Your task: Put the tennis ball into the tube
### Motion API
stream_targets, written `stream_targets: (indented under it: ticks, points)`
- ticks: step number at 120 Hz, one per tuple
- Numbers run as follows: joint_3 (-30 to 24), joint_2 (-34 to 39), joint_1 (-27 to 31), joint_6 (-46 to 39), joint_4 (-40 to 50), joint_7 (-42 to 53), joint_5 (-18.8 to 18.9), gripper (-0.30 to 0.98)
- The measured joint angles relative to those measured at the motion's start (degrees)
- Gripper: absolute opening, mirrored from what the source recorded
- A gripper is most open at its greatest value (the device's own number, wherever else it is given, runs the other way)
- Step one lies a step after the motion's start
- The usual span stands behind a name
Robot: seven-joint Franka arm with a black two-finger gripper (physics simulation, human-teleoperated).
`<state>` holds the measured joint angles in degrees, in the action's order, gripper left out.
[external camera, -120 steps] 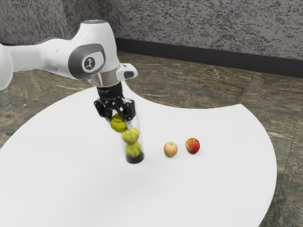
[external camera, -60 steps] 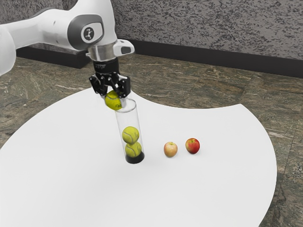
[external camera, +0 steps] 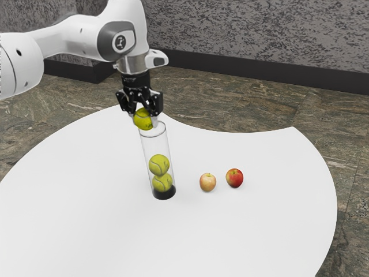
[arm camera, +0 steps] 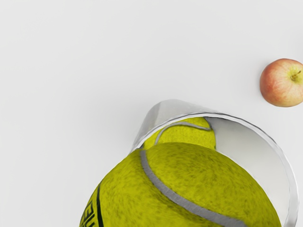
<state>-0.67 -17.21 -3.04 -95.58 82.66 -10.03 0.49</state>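
White tabletop (external camera: 242,231) below, tennis ball (external camera: 143,119) at the mouth of the tube (external camera: 155,145).
We clasp it between our claw (external camera: 143,120)'s two sides, parted to its width; inside the tube, two balls (external camera: 159,165) stack; nearby, two apples (external camera: 207,182).

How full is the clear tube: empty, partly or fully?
Partly full: two tennis balls sit stacked low in the tube, with empty space above them. The tool holds a third ball by the rim.
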Motion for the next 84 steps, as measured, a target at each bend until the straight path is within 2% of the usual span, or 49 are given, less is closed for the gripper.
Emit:
stream_targets:
  ticks: [84]
  points:
    - [-0.31,-1.53,-0.15,-1.79,-0.91,0.66,-0.4,0.06]
